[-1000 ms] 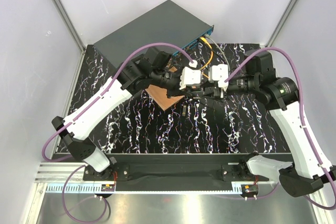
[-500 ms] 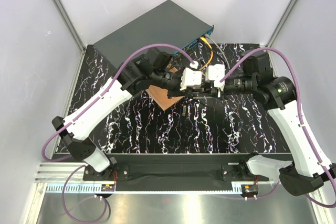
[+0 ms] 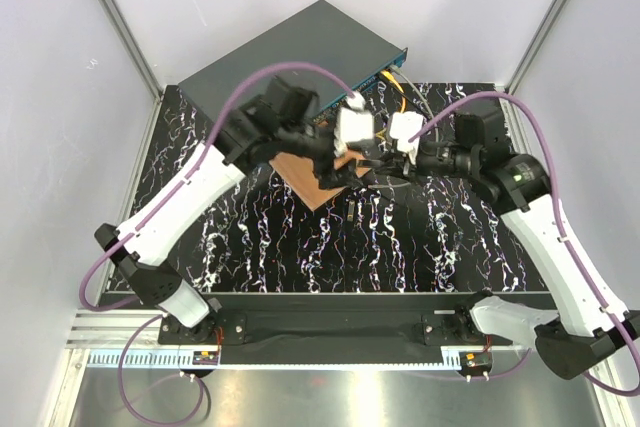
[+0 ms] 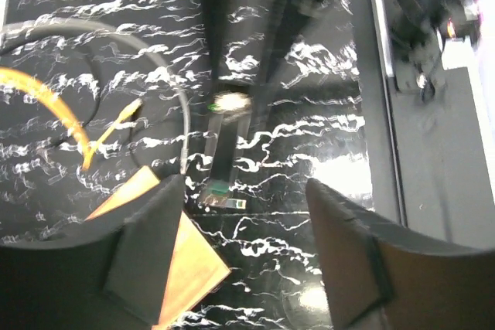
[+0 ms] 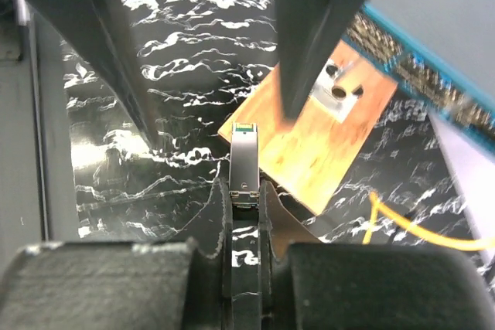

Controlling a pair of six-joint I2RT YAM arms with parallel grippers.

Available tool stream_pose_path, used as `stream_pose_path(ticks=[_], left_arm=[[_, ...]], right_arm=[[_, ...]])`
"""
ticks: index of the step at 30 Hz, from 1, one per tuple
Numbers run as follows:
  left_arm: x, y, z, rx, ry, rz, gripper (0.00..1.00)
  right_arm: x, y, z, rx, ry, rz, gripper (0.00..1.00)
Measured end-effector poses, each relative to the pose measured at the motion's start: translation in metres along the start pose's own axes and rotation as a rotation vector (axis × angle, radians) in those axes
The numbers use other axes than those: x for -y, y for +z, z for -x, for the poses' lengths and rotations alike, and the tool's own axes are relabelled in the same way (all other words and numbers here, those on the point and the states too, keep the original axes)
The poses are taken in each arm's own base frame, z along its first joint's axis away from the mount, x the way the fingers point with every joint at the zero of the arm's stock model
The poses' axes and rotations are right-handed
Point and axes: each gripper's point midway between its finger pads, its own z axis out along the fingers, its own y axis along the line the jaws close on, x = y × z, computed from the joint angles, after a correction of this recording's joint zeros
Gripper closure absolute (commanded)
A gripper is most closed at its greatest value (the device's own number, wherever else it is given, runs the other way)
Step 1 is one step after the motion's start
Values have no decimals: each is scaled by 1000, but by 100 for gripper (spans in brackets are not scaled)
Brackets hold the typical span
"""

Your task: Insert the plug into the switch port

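Observation:
The plug (image 5: 244,161), a slim silver module with a green tip, sticks out forward from my right gripper (image 5: 245,191), which is shut on its rear end. In the left wrist view the plug (image 4: 223,160) hangs over the table, in front of my left gripper (image 4: 244,191). That gripper is open, and neither finger touches the plug. Both grippers meet above the brown board (image 3: 315,182). The switch (image 3: 290,57) lies at the back, and its blue socket face (image 5: 410,67) is beyond and to the left of the plug.
An orange cable (image 4: 54,106) and a grey cable (image 4: 166,67) run from the switch's face across the black marbled table (image 3: 250,247). A small metal block (image 5: 338,92) sits on the brown board (image 5: 317,133). Walls close in left, right and behind.
My left gripper has opened and let go of the plug, and its wrist has lifted toward the switch. My right gripper has closed onto the plug and shifted slightly toward the switch.

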Motion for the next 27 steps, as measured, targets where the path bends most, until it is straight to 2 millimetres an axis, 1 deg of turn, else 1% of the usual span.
stream_pose_path(ticks=[2,3,5,7,9,10,13,16,18,22,23,27], left_arm=[[-19,-14,0,40,-88,40,19],[-33,-24,-1,64,-136,77,18],[-61,-47,-1,122,-233,155,18],[-90,-76,-1,187,-316,249,18],[-113,-103,-2,242,-374,349,18],[-119,-114,-2,264,-398,390,19],[-128,-134,-2,305,-447,476,21],[-136,-144,-6,325,-492,537,22],[-142,-145,-14,327,-529,566,22],[-149,-142,-35,313,-607,600,23],[-150,-141,-39,309,-622,602,23],[-154,-137,-46,304,-656,604,24]], right_arm=[[6,8,-10,-3,69,-45,100],[9,11,-15,-5,110,-70,100],[19,19,-25,-6,193,-134,100],[33,25,-38,15,275,-227,100],[47,26,-50,45,327,-313,100],[53,27,-57,63,353,-358,100],[70,29,-74,124,380,-466,100],[82,32,-82,194,355,-538,100],[90,34,-80,237,330,-564,100],[108,36,-68,328,271,-610,100],[113,35,-62,362,248,-623,100],[126,38,-60,407,212,-648,100]])
